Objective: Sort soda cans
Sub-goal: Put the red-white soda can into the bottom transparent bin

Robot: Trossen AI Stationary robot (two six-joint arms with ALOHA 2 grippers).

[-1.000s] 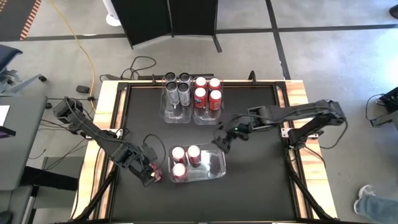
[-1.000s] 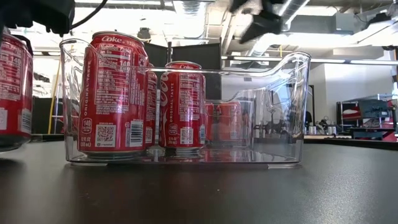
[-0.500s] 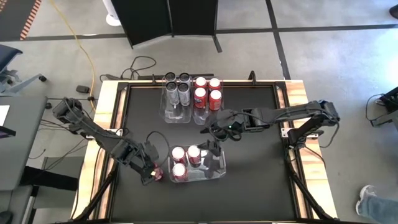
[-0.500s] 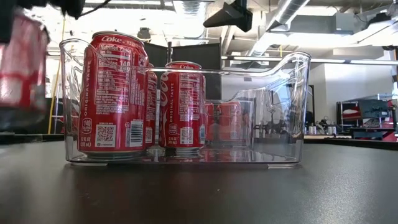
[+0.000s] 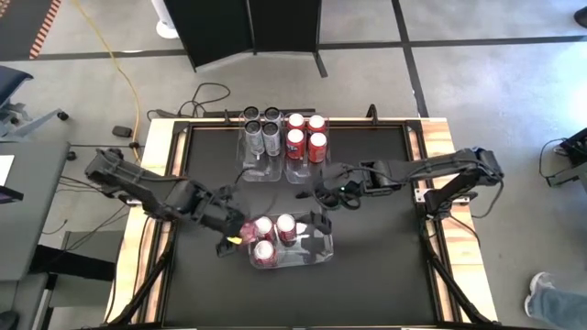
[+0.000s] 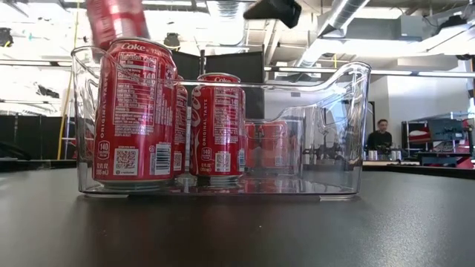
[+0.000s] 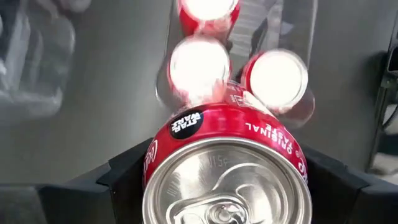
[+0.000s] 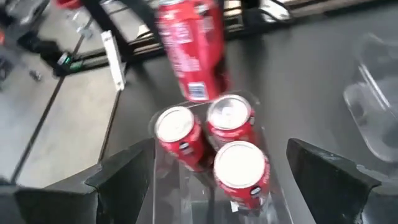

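The left gripper [image 7: 227, 186] is clamped on a red cylindrical metal soda can [image 7: 227, 171], carried above the near clear plastic bin [image 5: 321, 252] at lower centre of the high view, where three red cans [image 5: 275, 236] stand. The right gripper [image 5: 321, 197], fingers spread and holding nothing, hovers just above that bin. Thin-walled and smooth, the can will likely dent or slip (weight depends on whether it is full); a firm mid-body hold across its sides suits it best.
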